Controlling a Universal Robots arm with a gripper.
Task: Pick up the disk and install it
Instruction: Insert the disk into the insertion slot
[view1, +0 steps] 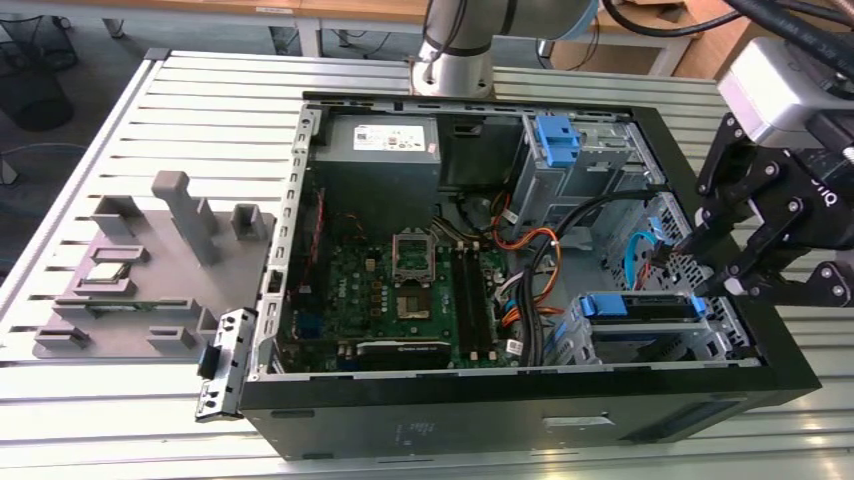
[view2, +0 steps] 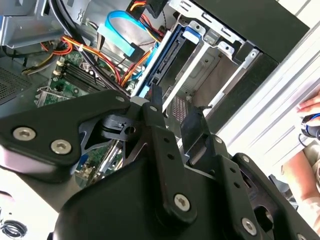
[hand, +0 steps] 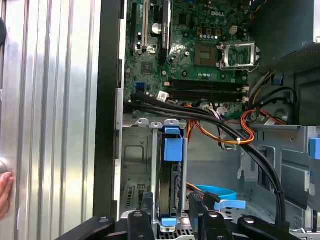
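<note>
The disk (view1: 638, 308), a drive framed by a blue caddy, sits in the drive cage at the near corner of the open computer case (view1: 334, 400) on the exterior view's right. In both wrist views it stands edge-on in its bay (hand: 171, 170) (view2: 165, 55). My gripper (view1: 710, 262) hovers just above and to the exterior view's right of it. It is open, and its black fingers (hand: 146, 212) stand on either side of the disk's near end without touching it. The same gripper (view2: 174, 107) appears in the second wrist view.
A second blue caddy (view1: 554, 140) sits in the upper bay. Black, orange and blue cables (view1: 534, 250) run beside the cage, next to the motherboard (view1: 400, 290). A grey fixture (view1: 147, 250) stands on the slatted table at the left. A person's hand (view2: 310, 107) rests near the case.
</note>
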